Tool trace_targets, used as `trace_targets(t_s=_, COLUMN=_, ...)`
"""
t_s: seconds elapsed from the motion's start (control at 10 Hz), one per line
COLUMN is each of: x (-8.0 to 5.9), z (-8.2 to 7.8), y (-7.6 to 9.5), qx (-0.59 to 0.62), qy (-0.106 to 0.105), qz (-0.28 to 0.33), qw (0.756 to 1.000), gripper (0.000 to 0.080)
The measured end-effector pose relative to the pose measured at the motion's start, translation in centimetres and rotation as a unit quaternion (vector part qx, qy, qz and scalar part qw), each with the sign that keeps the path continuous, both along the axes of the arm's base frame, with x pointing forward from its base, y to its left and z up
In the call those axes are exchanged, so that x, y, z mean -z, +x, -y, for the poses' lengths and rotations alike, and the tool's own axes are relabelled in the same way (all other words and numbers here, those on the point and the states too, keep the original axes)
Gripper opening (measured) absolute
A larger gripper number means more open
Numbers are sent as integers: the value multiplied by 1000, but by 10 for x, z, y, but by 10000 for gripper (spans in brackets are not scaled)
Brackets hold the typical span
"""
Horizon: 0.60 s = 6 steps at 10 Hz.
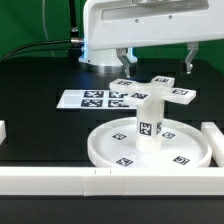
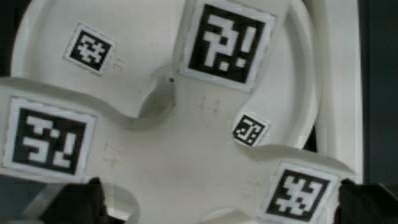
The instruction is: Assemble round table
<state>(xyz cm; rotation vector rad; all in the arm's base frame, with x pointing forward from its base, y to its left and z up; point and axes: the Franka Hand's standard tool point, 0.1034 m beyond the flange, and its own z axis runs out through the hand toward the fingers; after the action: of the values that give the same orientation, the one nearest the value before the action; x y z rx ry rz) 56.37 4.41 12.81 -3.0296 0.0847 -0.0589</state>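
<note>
The large rimmed disc (image 1: 120, 150) lies on the black table with the short cylinder leg (image 1: 150, 128) standing upright at its centre. The small flat foot piece (image 1: 163, 92), cross-shaped with tags on its arms, sits on top of the leg. My gripper (image 1: 157, 62) hangs just above the foot piece, open and empty, one finger to each side. In the wrist view the foot piece (image 2: 169, 125) fills the frame. The dark fingertips (image 2: 75, 205) stand wide apart on either side of it, around the gripper's midpoint (image 2: 231, 212). The disc (image 2: 311, 90) shows beneath.
The marker board (image 1: 95, 98) lies flat behind the disc. White border bars run along the front (image 1: 50, 181) and the exterior view's right (image 1: 212, 135); a short piece shows at the left edge (image 1: 3, 130). The robot base (image 1: 120, 25) stands at the back.
</note>
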Motion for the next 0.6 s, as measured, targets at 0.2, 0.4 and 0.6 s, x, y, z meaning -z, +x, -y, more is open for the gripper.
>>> trace_targets(t_s=0.2, x=0, z=3, y=4, qx=-137, qy=-11, qz=14, qw=990, gripper=649)
trace_targets(t_s=0.4, x=1, z=4, y=8, qx=-218, qy=-19, qz=22, qw=976, gripper=649)
trace_targets(t_s=0.6, x=2, z=5, y=8, qx=-279, qy=-23, qz=27, qw=960, gripper=649)
